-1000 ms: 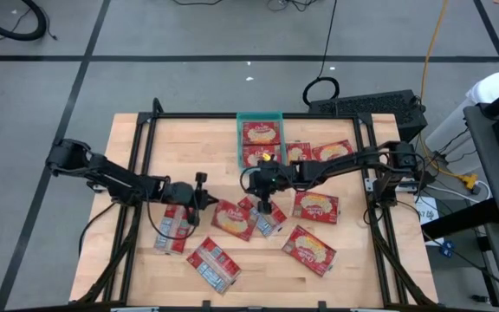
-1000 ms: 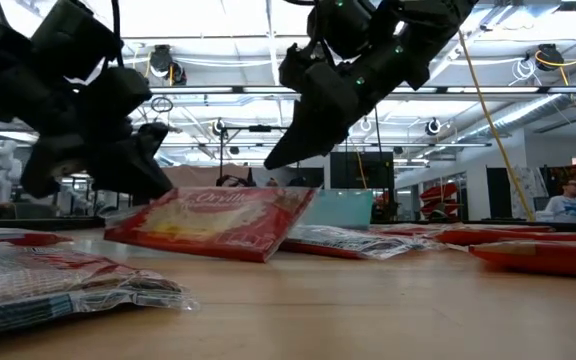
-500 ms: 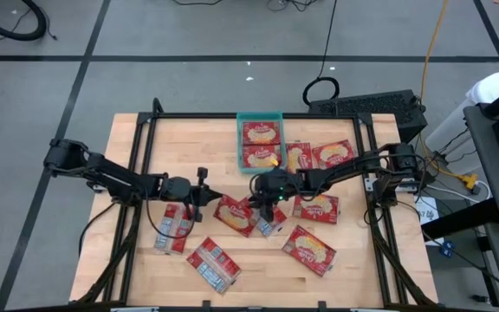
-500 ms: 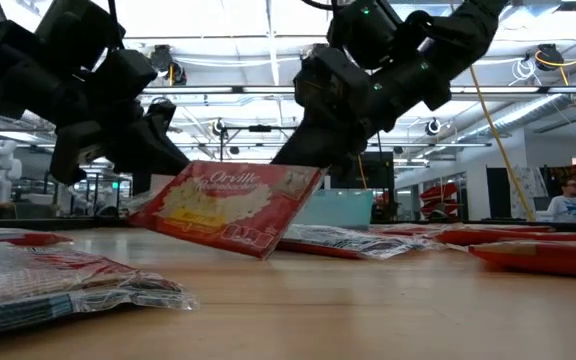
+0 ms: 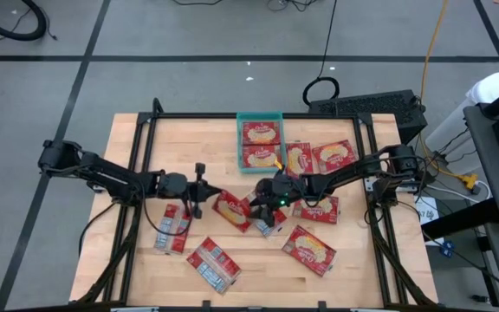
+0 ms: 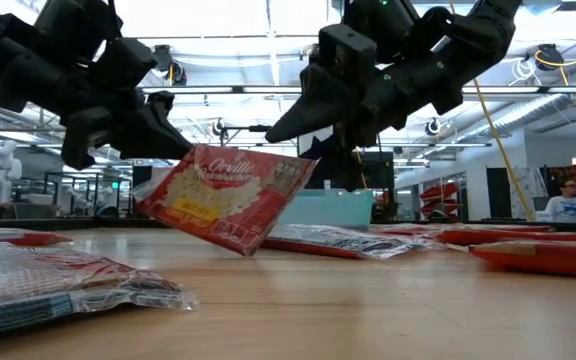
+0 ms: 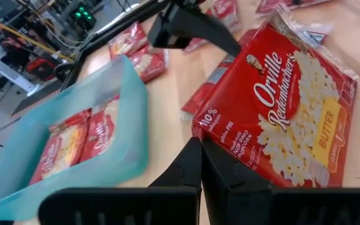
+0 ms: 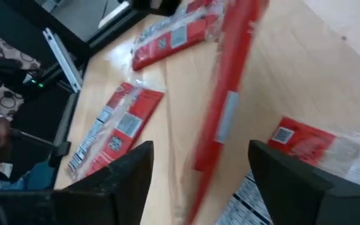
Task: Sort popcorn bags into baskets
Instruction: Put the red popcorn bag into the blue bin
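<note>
mid-bench, left gripper clamped on the edge of a popcorn bag, lifted and tilted off the bench. right gripper part open just beside that bag's far edge, holding nothing. beyond it, teal basket with two bags inside.

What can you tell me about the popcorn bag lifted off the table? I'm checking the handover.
The flat red glossy popcorn bag bears a yellowish popcorn picture and white Orville Redenbacher's lettering. It hangs tilted above the wooden table, one corner lowest. The left hand is shut on its edge; the right hand stands open at its other side, fingers either side of the bag's edge.
</note>
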Controlling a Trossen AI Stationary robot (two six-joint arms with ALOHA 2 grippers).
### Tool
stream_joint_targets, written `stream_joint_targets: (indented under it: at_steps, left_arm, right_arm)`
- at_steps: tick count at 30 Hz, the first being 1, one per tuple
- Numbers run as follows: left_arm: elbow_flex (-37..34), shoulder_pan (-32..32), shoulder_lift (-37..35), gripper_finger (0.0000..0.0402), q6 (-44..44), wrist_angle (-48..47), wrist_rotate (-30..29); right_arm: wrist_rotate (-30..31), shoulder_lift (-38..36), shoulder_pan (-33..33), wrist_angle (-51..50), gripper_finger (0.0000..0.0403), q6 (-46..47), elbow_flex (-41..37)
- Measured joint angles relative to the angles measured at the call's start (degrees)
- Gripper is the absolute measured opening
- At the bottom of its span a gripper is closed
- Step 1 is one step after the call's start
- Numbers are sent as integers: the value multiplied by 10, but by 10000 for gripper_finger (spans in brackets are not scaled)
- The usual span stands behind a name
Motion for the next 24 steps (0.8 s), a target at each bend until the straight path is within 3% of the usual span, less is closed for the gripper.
stream_joint_targets:
  at_steps: [4, 7, 15, 24]
  left_arm:
    - [0, 11, 0, 0, 0, 7, -1]
    - [0, 16, 0, 0, 0, 13, -1]
    - [0, 23, 0, 10, -2, 23, -12]
    - [0, 23, -53, 54, -16, -9, -23]
  right_arm:
    - [15, 15, 0, -1, 236, 1, 0]
    - [47, 29, 0, 1, 197, 2, 0]
    - [48, 21, -14, 0, 22, -41, 0]
    - [13, -74, -75, -152, 11, -126, 0]
